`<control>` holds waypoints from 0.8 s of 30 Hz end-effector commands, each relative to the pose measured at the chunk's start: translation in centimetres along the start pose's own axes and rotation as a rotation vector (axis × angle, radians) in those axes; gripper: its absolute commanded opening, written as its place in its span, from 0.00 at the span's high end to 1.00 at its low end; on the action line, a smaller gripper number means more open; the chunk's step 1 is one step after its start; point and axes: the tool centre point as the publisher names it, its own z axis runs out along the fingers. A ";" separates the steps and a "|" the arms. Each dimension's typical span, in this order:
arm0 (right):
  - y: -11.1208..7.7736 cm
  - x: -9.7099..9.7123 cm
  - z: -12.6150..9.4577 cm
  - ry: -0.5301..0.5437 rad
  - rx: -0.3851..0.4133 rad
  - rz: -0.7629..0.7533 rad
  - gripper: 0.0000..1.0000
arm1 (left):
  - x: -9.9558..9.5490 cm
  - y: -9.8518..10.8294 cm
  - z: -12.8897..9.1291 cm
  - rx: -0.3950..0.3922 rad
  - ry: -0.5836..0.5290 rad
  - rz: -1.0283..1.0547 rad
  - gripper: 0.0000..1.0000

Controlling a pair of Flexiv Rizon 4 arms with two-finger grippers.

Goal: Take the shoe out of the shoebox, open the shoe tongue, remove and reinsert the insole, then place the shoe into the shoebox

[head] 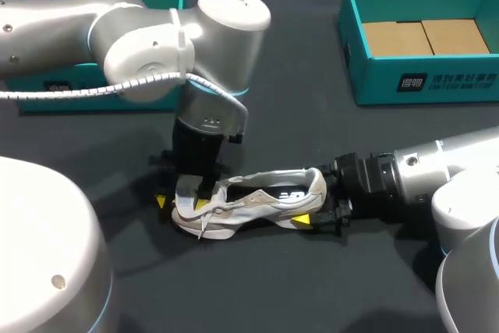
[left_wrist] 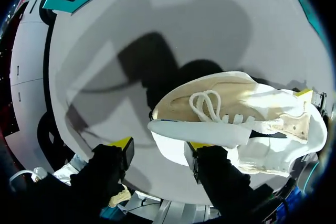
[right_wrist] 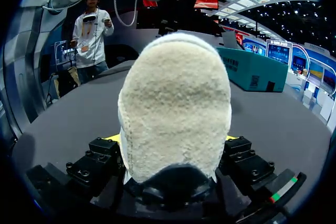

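The shoe (head: 249,202) lies out of the box (head: 437,87) on the desk (head: 312,138), heel gripped by the right fingers (head: 300,220). The left fingers (left_wrist: 124,145) are open at the toe. The tongue is pulled open; insole and reboxing seemingly remain.

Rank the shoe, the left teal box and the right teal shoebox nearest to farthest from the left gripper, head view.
1. shoe, right at the left gripper.
2. left teal box, behind it, table's left.
3. right teal shoebox, far across at right.
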 end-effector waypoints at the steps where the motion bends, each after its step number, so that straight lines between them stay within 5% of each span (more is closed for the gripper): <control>1: 0.1 0.1 0.0 -0.001 0.005 0.000 1.00 | -0.5 0.1 -0.1 0.012 0.007 -0.006 0.33; 13: 0.1 0.1 0.0 -0.001 0.005 0.000 1.00 | -1.7 1.6 -7.7 0.116 0.210 0.111 0.40; 24: 0.1 0.1 0.0 -0.001 0.005 0.000 1.00 | 2.4 2.7 -14.2 0.221 0.285 0.400 0.40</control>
